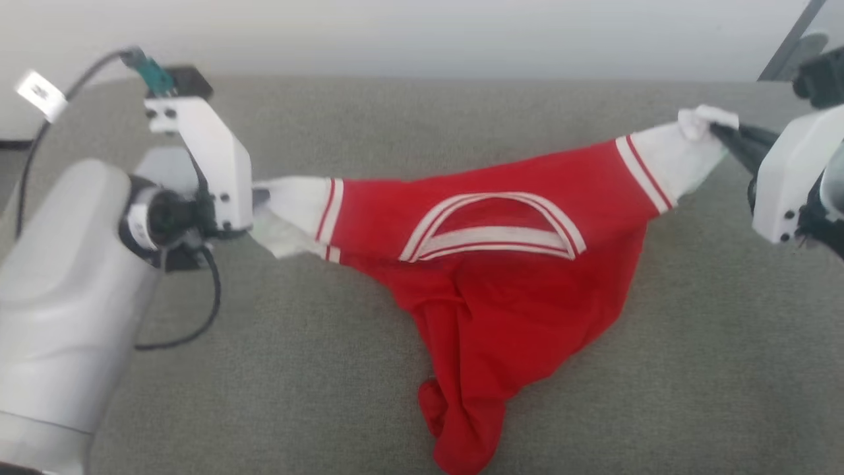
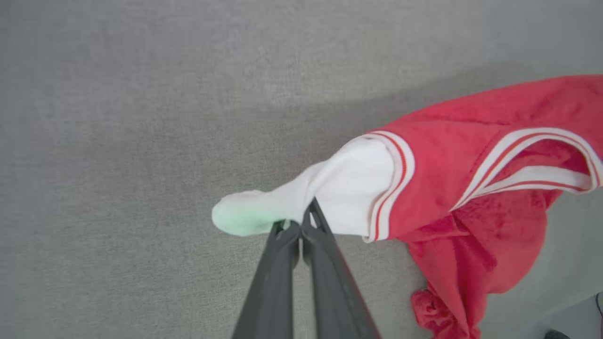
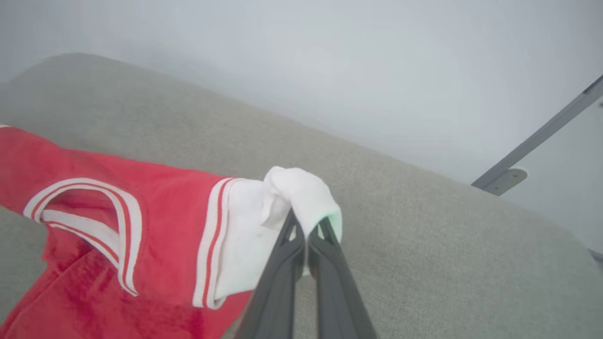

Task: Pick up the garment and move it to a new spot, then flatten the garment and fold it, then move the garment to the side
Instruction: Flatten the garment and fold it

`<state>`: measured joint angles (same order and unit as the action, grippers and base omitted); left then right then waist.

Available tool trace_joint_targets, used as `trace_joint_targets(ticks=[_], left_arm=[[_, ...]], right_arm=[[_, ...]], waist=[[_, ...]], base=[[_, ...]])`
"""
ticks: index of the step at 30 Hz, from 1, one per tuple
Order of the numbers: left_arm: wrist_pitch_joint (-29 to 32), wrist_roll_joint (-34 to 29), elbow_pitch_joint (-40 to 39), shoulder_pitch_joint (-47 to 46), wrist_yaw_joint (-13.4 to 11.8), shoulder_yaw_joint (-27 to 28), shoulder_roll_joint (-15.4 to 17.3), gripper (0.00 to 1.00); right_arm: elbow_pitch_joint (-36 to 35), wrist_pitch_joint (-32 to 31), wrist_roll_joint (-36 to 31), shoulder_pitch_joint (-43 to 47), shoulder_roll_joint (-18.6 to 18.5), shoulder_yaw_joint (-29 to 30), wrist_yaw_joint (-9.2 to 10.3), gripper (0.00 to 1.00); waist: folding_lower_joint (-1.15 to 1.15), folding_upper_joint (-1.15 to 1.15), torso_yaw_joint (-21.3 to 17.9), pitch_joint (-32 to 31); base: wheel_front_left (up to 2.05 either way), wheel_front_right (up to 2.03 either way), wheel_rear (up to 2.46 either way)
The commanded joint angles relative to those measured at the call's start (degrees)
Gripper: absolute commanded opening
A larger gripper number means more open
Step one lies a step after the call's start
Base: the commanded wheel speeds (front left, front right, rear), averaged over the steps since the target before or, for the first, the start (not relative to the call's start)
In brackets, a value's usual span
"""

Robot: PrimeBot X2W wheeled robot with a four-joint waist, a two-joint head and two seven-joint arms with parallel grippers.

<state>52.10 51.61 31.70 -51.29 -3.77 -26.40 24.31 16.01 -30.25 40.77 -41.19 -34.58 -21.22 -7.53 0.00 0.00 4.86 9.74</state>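
The red garment (image 1: 501, 290) hangs stretched between both grippers above the grey cushion, its striped neckline (image 1: 491, 227) facing me and its body drooping to a bunched point at the bottom. My left gripper (image 1: 258, 198) is shut on the white shoulder panel (image 2: 339, 188) at the left; the fingers (image 2: 301, 235) pinch its edge. My right gripper (image 1: 715, 132) is shut on the other white shoulder panel (image 3: 292, 197) at the upper right. In the right wrist view the garment (image 3: 118, 235) trails off to the left. No lettering faces me.
A grey fabric surface (image 1: 692, 363) spreads under everything, its far edge meeting a pale wall (image 1: 422, 33). A black cable (image 1: 198, 323) loops by my left forearm. A grey metal bar (image 3: 537, 136) with a foot stands at the right.
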Motion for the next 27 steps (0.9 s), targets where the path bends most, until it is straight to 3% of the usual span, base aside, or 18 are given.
trace_joint_targets(ticks=[1,5,12,21,27], left_arm=[[0.1,-0.3,-1.3,-1.5,-0.3,0.4,0.6,0.0],[-0.7,-0.8,-3.7,-4.2,-0.8,1.4,1.7,0.0],[-4.1,-1.5,-3.3,-10.8,0.5,2.8,1.4,0.0],[-8.5,-3.6,3.2,-20.6,3.0,3.1,0.4,0.0],[-13.1,-5.5,6.5,-25.5,4.5,2.6,-0.4,0.0]], right_arm=[[-1.0,0.4,0.1,-1.1,-0.3,0.5,0.08,0.0],[-3.2,1.8,-0.3,-3.7,-0.2,2.0,0.08,0.0],[-2.9,5.8,-2.3,-10.3,2.3,4.7,0.08,0.0],[2.2,8.8,-6.1,-19.2,5.3,5.5,0.07,0.0],[6.6,11.8,-9.1,-23.9,6.2,5.5,0.08,0.0]], waist=[[0.0,0.0,-0.6,-1.6],[0.0,0.0,-1.1,-3.5],[0.0,0.0,-1.9,-6.9],[0.0,0.0,-2.7,-8.6],[0.0,0.0,-3.1,-5.4]], base=[[0.0,0.0,0.0],[0.0,0.0,0.0],[0.0,0.0,0.0],[0.0,0.0,0.0],[0.0,0.0,0.0]])
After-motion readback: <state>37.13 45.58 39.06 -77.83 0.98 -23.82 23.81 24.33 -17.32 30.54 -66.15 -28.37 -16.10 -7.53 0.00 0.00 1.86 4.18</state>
